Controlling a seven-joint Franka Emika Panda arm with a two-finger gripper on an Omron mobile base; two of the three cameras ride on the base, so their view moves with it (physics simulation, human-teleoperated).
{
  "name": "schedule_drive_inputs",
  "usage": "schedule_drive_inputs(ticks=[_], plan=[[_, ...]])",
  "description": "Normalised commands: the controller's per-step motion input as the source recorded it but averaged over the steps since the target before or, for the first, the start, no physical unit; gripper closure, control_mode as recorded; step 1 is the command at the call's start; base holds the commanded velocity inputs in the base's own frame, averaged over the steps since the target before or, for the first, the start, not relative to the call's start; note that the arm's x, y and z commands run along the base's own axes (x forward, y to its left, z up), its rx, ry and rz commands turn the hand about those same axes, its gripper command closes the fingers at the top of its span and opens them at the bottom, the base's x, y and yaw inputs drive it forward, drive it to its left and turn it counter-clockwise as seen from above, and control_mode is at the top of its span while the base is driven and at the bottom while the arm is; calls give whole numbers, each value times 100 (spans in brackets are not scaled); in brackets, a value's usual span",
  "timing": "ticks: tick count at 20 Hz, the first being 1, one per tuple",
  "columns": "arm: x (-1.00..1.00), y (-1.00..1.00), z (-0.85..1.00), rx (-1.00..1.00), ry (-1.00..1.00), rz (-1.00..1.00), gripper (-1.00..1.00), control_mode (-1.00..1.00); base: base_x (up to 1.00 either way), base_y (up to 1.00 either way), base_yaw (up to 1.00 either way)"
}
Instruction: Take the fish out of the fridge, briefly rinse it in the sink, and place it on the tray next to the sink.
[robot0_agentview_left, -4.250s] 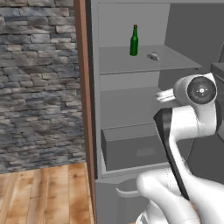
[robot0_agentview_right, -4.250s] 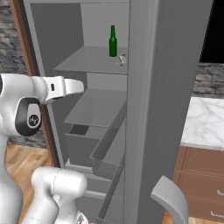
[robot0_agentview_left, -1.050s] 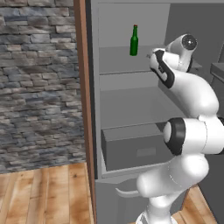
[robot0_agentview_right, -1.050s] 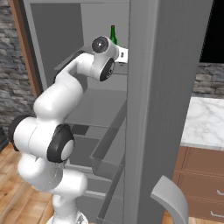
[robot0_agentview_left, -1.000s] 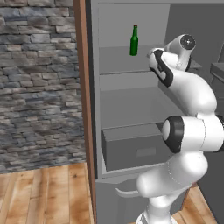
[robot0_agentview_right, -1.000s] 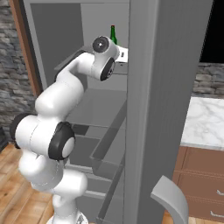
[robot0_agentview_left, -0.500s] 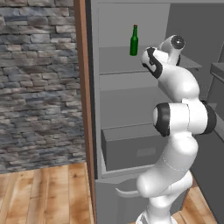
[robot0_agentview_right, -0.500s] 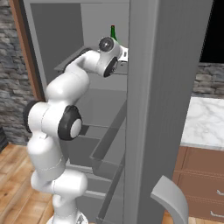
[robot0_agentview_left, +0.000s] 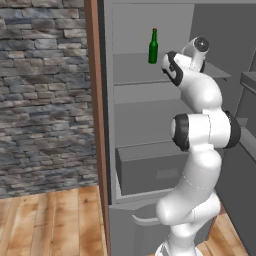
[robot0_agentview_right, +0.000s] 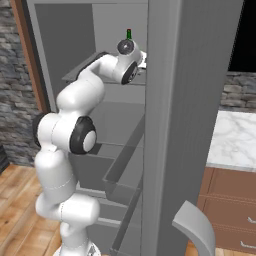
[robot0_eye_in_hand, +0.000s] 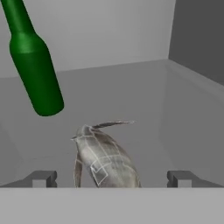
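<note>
Inside the open fridge (robot0_agentview_left: 150, 125), the fish (robot0_eye_in_hand: 104, 161) lies ungrasped on the upper shelf (robot0_eye_in_hand: 144, 100) between the wide-spread end effector (robot0_eye_in_hand: 111, 178) fingertips; lifting, rinsing and traying are judged undone.

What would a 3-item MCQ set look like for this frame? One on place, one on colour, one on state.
1. Where does the fish lie?
A. on the fridge shelf, between the two fingertips
B. in the box drawer
C. on the wood floor

2. What colour is the bottle beside the fish?
A. brown
B. green
C. clear

3. How does the gripper stand?
A. shut on the fish
B. shut on the bottle
C. open, one tip on each side of the fish

Answers: 1 A, the hand view shows the fish on the grey shelf with a tip at each side. 2 B, the glass is green in the hand view and both base views. 3 C, the tips stand wide apart with bare shelf between each tip and the fish.
</note>
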Motion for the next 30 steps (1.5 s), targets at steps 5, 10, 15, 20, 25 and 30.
schedule_drive_inputs(ticks=[5, 10, 15, 20, 25, 30], plan=[[8, 0, -29, -4, 2, 0, -100, -100, 0, 0, 0], [14, 0, -29, -2, 0, 0, -100, -100, 0, 0, 0], [18, -5, -19, 0, 0, 0, -100, -100, 0, 0, 0], [22, -5, -17, 0, 0, 0, -100, -100, 0, 0, 0], [14, -3, -23, 0, 0, 0, 100, -100, 0, 0, 0], [1, 0, -9, -2, -1, 0, 100, -100, 0, 0, 0]])
